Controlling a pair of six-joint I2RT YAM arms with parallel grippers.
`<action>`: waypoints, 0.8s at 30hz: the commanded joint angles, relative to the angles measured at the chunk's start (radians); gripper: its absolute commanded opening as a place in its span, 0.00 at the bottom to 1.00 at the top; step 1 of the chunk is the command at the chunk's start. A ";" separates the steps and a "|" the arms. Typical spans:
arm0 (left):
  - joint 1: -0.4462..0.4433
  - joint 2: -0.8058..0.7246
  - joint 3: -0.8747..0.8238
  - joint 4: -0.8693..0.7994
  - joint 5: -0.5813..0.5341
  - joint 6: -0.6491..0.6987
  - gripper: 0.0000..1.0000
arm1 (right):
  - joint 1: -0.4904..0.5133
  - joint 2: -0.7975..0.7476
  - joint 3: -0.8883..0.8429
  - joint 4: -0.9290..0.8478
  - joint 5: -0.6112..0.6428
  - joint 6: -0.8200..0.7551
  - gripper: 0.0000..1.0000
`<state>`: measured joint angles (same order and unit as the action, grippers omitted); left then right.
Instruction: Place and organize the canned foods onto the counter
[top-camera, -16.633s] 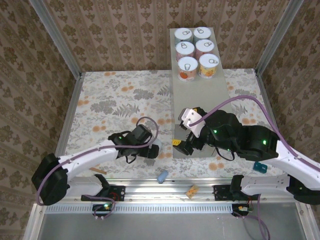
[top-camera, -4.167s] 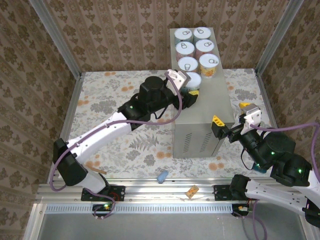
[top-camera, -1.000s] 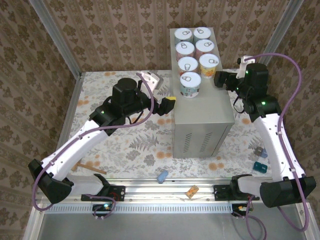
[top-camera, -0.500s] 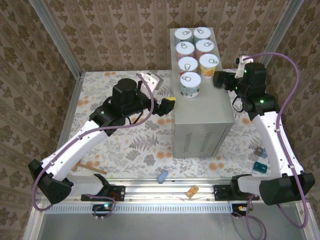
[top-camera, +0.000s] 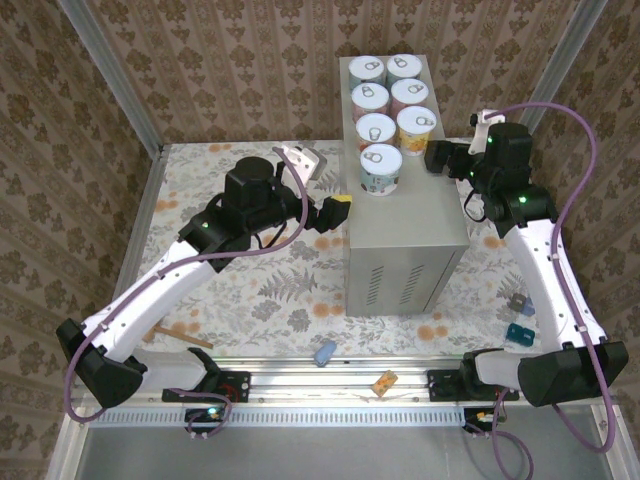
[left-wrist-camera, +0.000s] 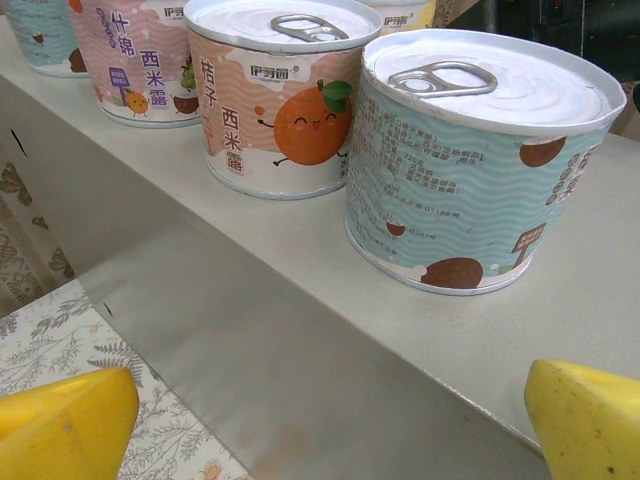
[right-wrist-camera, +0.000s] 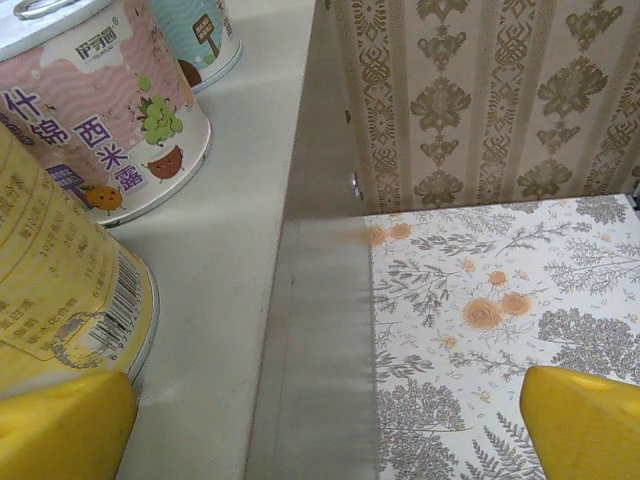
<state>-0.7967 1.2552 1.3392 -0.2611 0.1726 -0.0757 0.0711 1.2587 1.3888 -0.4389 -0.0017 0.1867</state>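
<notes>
Grey counter (top-camera: 410, 215), seven canned foods (top-camera: 381, 170) upright, lids up; left gripper (left-wrist-camera: 325, 420), right gripper (right-wrist-camera: 325, 425) jaws wide.

Tabletop (top-camera: 250, 290): floral print, grey leaves, orange blooms.
Walls (top-camera: 230, 70): brown damask paper.
Blue lump (top-camera: 324, 352): near edge, beside the front rail (top-camera: 300, 375).
Tan block (top-camera: 384, 381): on that rail.
Teal block (top-camera: 518, 333): right near corner.
Wooden stick (top-camera: 180, 338): left near corner.

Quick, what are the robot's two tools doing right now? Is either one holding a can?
Left tool: open, holding nothing.
Right tool: open, holding nothing.
</notes>
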 joint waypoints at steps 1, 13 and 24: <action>0.009 -0.020 -0.008 0.014 0.015 -0.016 1.00 | -0.007 0.007 0.021 0.012 -0.006 0.002 1.00; 0.009 -0.030 -0.003 -0.004 -0.013 -0.006 1.00 | -0.011 -0.079 0.045 -0.042 0.058 -0.034 1.00; 0.019 -0.064 -0.016 -0.075 -0.134 0.007 1.00 | -0.014 -0.187 0.005 -0.093 0.138 -0.053 1.00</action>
<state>-0.7902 1.2270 1.3350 -0.2916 0.1120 -0.0750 0.0624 1.1118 1.4033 -0.5045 0.0769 0.1528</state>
